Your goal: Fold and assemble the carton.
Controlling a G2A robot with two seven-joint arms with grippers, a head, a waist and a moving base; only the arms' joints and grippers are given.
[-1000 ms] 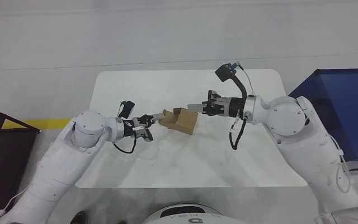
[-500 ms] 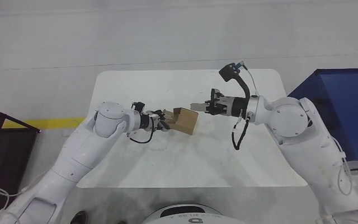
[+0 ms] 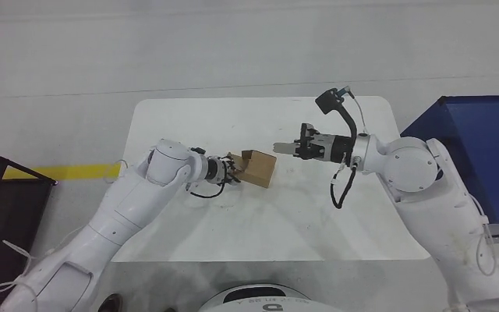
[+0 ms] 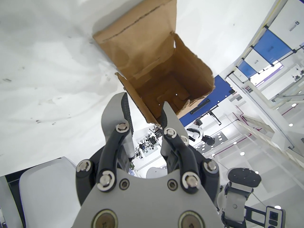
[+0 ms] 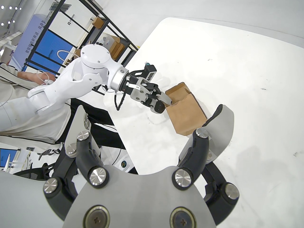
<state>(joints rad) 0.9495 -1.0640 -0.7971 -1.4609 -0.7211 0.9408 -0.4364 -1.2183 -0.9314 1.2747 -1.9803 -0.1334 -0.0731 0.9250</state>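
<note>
The brown carton [image 3: 257, 166], half-erected with loose flaps, lies sideways mid table [image 3: 312, 218], long axis left-right, mouth facing the left gripper [image 4: 144, 110], whose spread fingers straddle one wall; the right gripper [image 3: 281, 146] hangs nearby, fingers apart

Carton [image 4: 152, 55]: brown cardboard, matt and fibrous, with ragged torn edges.
Surface [image 3: 312, 218]: white, smooth, dull sheen, lightly scuffed and speckled.
Left gripper [image 4: 144, 102] fingers [image 4: 111, 115]: matt grey metal with black ribbed inner pads.
Right gripper [image 3: 282, 147] fingers [image 5: 220, 124]: smooth matt grey metal, black tip.
Wrist plate [image 5: 142, 202]: brushed grey metal, shiny screw heads.
Arm shells [image 5: 95, 55]: glossy white plastic.
</note>
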